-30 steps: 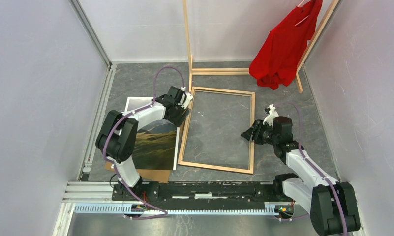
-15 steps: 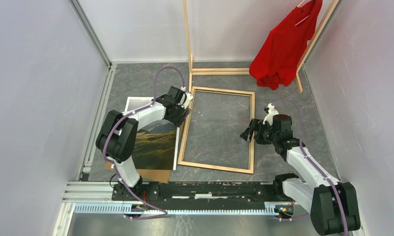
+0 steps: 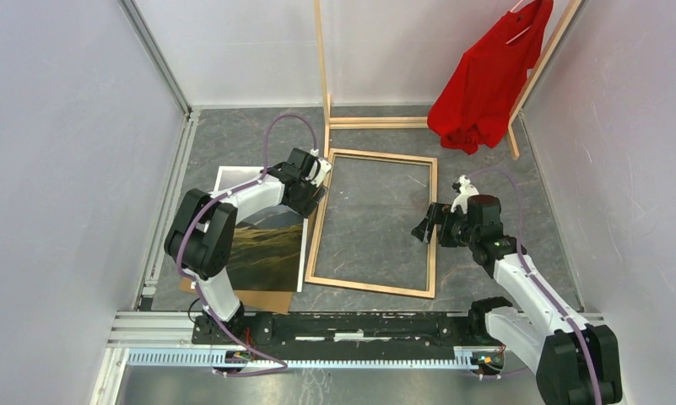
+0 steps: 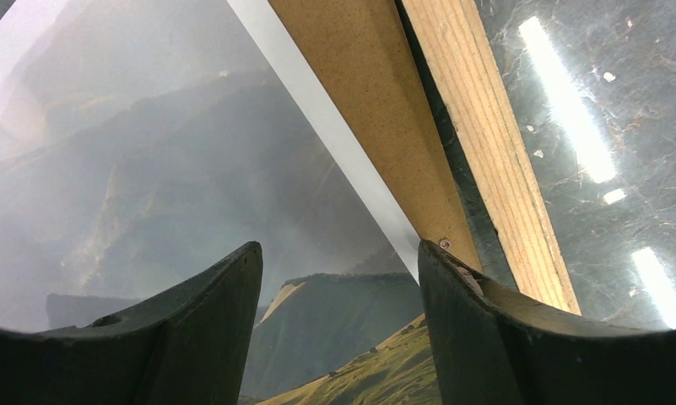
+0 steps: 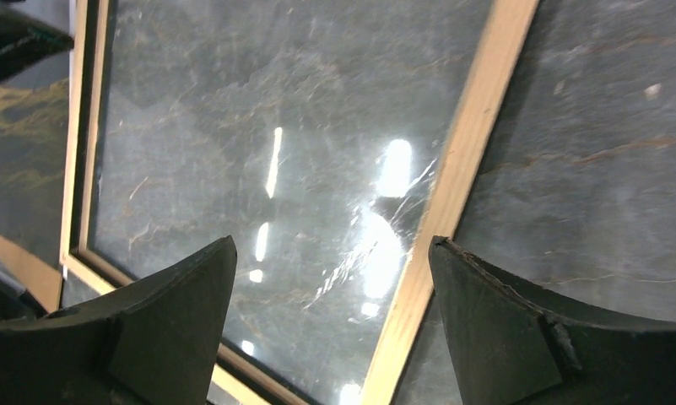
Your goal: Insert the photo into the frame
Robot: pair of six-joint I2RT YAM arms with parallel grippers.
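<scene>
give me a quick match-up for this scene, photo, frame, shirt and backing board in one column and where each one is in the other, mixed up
Things
1. photo
2. frame
3. red shirt
4. brown backing board

Places
a. hanging from the wooden rack at the far right
b. lying flat in the middle, light wood side up
c. under the photo, a corner poking out on the near side
d. picture side up, just left of the frame

Pairs: 1-d, 2-b, 3-a, 4-c
</scene>
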